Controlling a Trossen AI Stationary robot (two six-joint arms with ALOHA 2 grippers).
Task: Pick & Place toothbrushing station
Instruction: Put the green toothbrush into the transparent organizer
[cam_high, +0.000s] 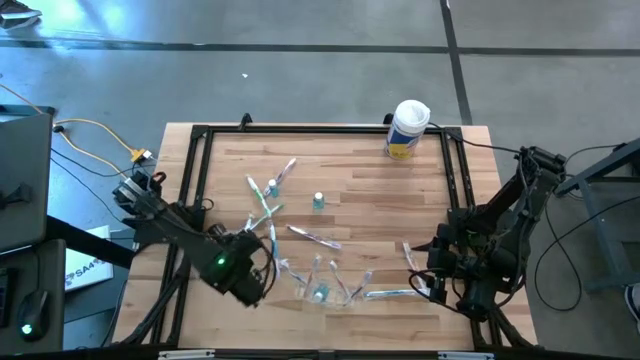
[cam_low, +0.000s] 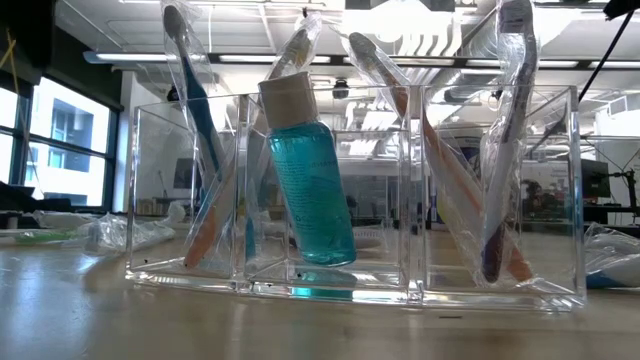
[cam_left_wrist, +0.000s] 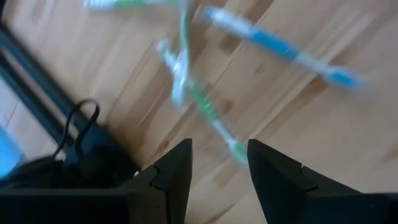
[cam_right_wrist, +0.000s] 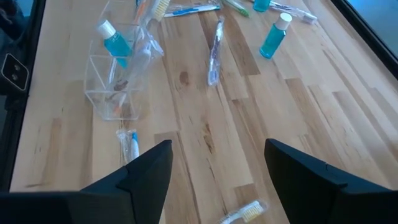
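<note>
Left gripper (cam_left_wrist: 217, 163) hovering over a wrapped toothbrush (cam_left_wrist: 202, 109), jaws part open, empty
Looking light, thin, slippery in its wrapper; likely gripping mid-handle; right gripper (cam_right_wrist: 217, 168) waiting part open, empty

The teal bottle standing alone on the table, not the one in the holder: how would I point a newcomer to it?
Start at the large white canister with a yellow label at the far edge of the wooden table. Come toward the middle of the boards: the small teal bottle with a white cap stands there upright. Unlike the wrapped toothbrushes lying flat nearby and the bottle leaning inside the clear plastic holder, it stands alone.
</note>
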